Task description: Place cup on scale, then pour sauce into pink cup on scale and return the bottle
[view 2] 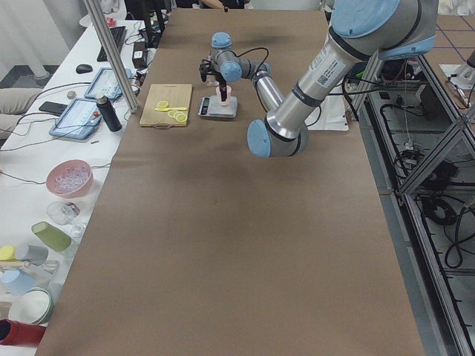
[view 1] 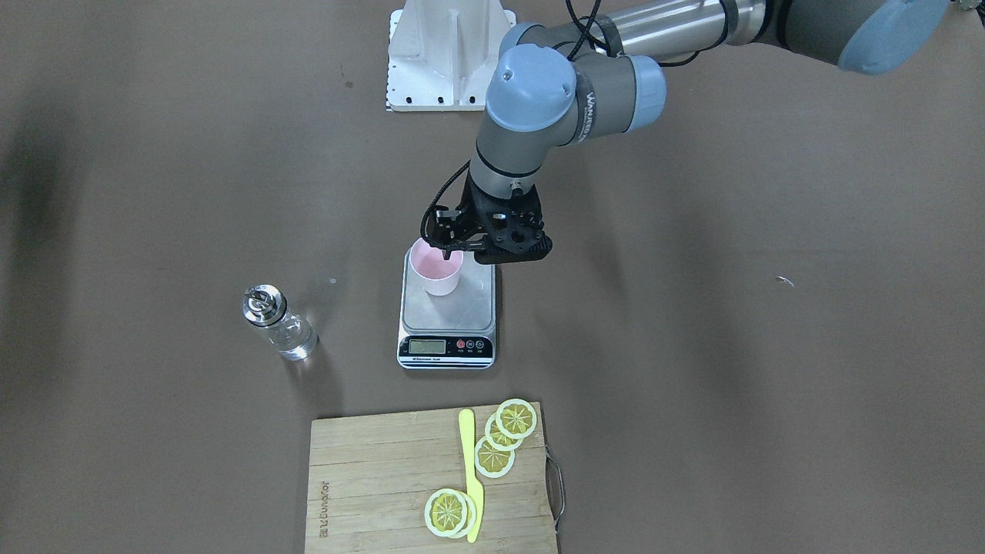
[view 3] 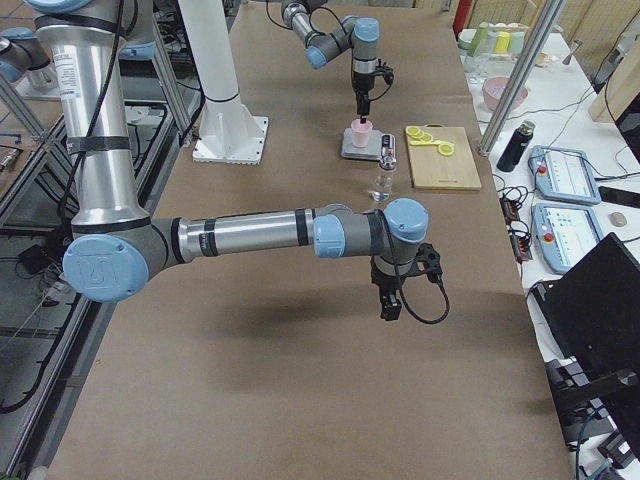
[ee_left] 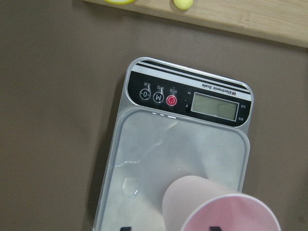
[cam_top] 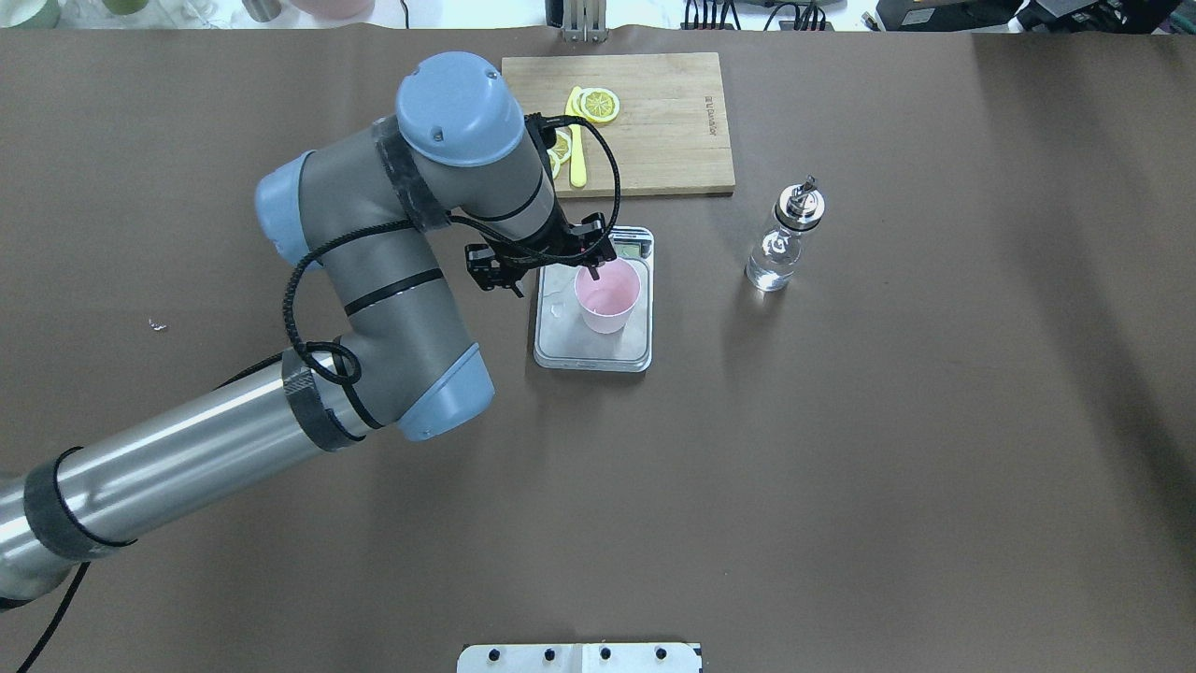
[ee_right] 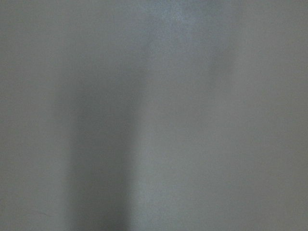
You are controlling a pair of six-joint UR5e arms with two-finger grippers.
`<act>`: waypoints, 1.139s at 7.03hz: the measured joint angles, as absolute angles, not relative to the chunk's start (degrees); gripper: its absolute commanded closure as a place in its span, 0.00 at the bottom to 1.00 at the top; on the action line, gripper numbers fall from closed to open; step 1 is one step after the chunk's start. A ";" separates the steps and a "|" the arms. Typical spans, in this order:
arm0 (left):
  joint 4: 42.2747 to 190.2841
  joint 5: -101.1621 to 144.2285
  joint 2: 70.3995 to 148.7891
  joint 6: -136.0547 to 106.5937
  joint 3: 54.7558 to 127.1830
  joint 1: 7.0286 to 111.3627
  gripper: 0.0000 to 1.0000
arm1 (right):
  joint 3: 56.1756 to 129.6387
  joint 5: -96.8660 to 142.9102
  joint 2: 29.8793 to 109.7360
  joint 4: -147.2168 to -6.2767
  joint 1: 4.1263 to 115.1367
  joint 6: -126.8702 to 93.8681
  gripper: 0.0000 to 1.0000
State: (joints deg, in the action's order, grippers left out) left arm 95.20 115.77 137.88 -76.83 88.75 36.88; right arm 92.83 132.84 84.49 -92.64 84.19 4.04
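— Left end effector point(view 1: 449, 250): report state.
— Jaws stand apart at a moderate width, holding nothing. My inner finger point(cam_top: 594, 271) hangs inside the rim of the small pale pink tapered cup point(cam_top: 607, 297). The outer one is outside the wall and, in my wrist view, clear of it.
— Cup location?
— Upright on the platform of the flat silver-grey digital kitchen scale point(view 1: 465, 312), on the half away from the black display strip and toward my right edge. Its base lies fully within the platform. The LCD digits are too faint to read. A wet smear shows on the platform beside the cup.
— Bottle and contents?
— The small clear glass bottle with metal pourer cap point(view 1: 278, 323) stands upright on the brown desk point(view 1: 769, 385), to my right of the scale and apart from it. The clear colourless sauce point(view 1: 296, 340) shows through the glass of its body.
— Right end effector point(view 3: 388, 303)?
— It hangs over bare desk, well apart from the scale. Only the side camera shows it, so I cannot tell whether it is wide or narrow. Its wrist view shows plain desk surface.
— Other items?
— A wooden cutting board point(view 1: 369, 477) lies beyond the scale's display end, carrying yellow lemon slices point(view 1: 515, 418) and a yellow plastic knife point(view 1: 469, 469).
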 measured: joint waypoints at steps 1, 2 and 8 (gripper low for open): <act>91.54 115.90 135.51 -73.82 93.74 38.22 0.02 | 93.27 132.82 83.90 -92.40 84.01 4.06 0.00; 86.86 116.43 133.15 -69.04 98.88 40.25 0.02 | 95.07 132.25 83.23 -92.18 83.80 4.12 0.00; 81.05 125.79 122.62 -47.39 107.27 54.54 0.03 | 110.20 136.27 91.04 -79.34 79.32 0.93 0.00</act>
State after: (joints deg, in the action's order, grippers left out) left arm 81.05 125.79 122.62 -47.39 107.27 54.54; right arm 110.20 136.27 91.04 -79.34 79.32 0.93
